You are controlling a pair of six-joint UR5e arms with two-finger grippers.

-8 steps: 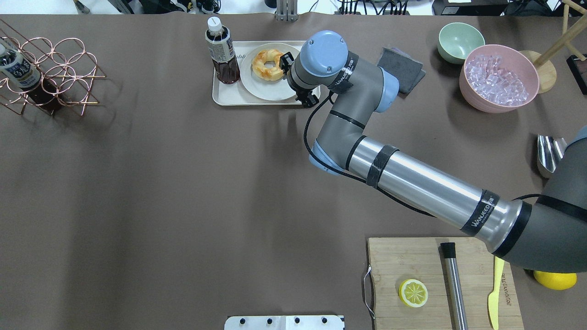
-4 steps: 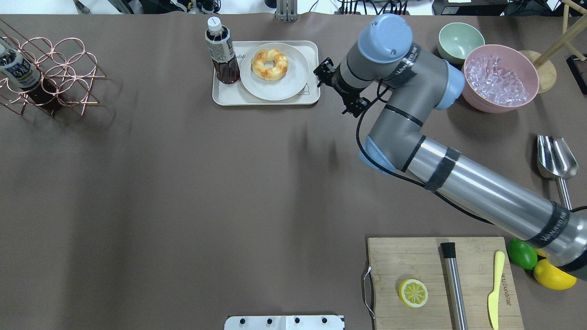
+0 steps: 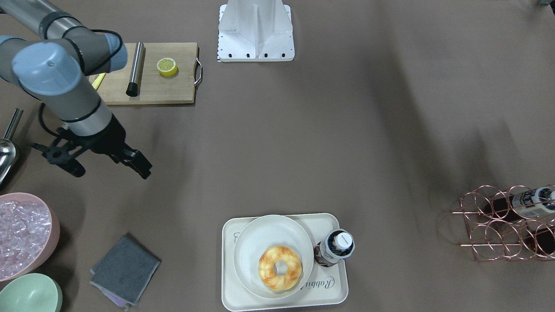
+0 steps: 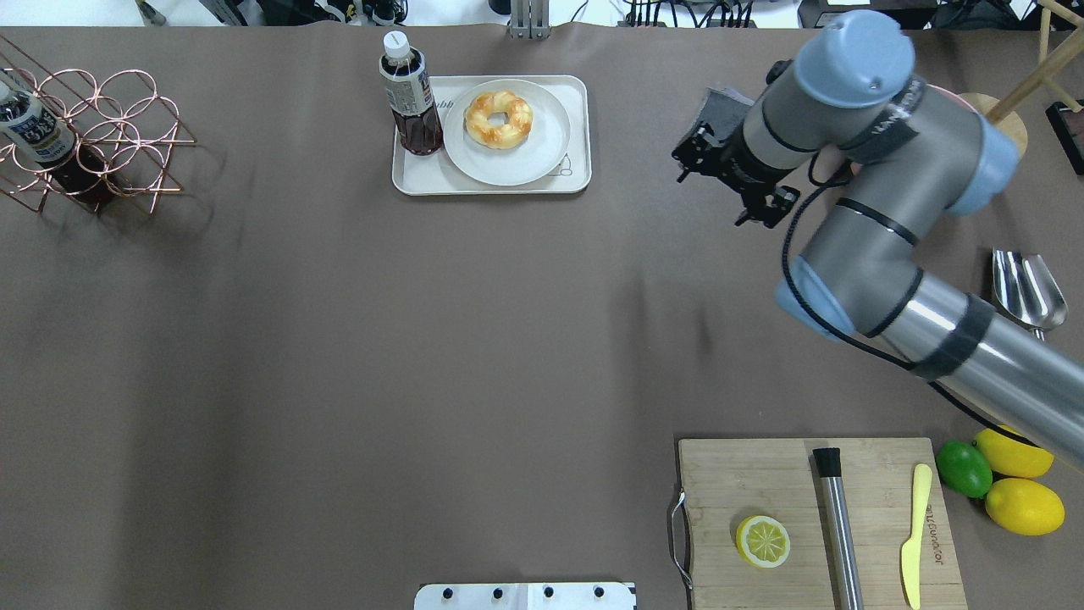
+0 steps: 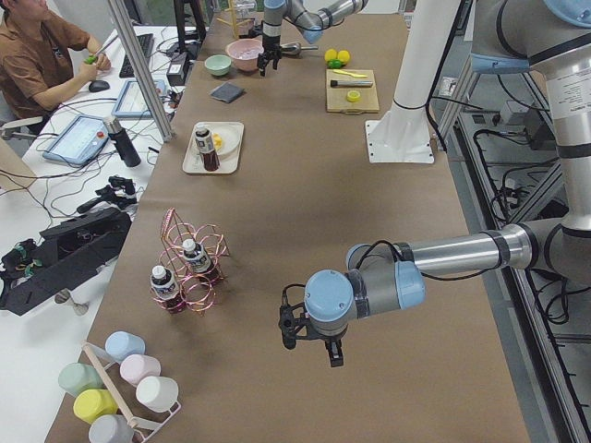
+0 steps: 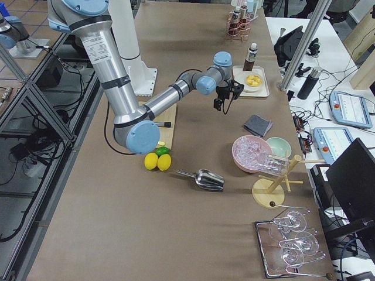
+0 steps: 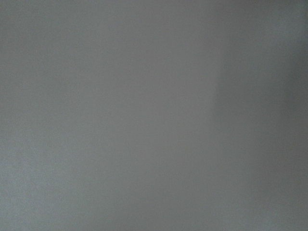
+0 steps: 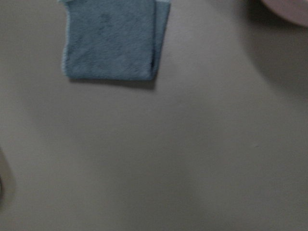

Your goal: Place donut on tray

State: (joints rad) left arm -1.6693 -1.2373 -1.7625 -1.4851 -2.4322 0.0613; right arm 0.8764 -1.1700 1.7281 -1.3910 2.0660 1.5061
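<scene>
Front view, donut: the golden-yellow, ring-shaped twisted donut [image 3: 280, 267] with orange-brown glaze lies flat on a round off-white plate [image 3: 260, 236]. The plate sits inside the cream-white rounded-rectangle bunny tray [image 3: 230, 299], well apart from the right pincer [image 3: 141, 167], farther out from the robot and toward its left.
Front view, handling: I judge the donut light, soft and easily dented, its glaze a little slick. It is best taken across one side of the ring, one finger through the hole, with a gentle squeeze.
Overhead view, right arm: the elbow is bent and the wrist points down over the bare brown desk [image 4: 423, 339]. The right pincer [image 4: 690, 154] carries nothing; whether it stands wide or narrow I cannot tell. A dark tea bottle [image 4: 409, 93] stands on the tray [image 4: 406, 182], beyond the donut [image 4: 499, 119] from the pincer.
Left-end view, left arm: it is folded low at the desk's near end, with the left pincer [image 5: 309, 341] pointing down, far from the tray. Its opening cannot be told.
Right-end view, donut: a small yellow spot [image 6: 253, 79] beyond the right pincer [image 6: 225, 99].
Left wrist view: only blank grey desk.
Right wrist view: blurred. A folded grey cloth [image 8: 110, 38] lies below the pincer, with probably a pink bowl's edge at one corner; no fingers and no donut show.
</scene>
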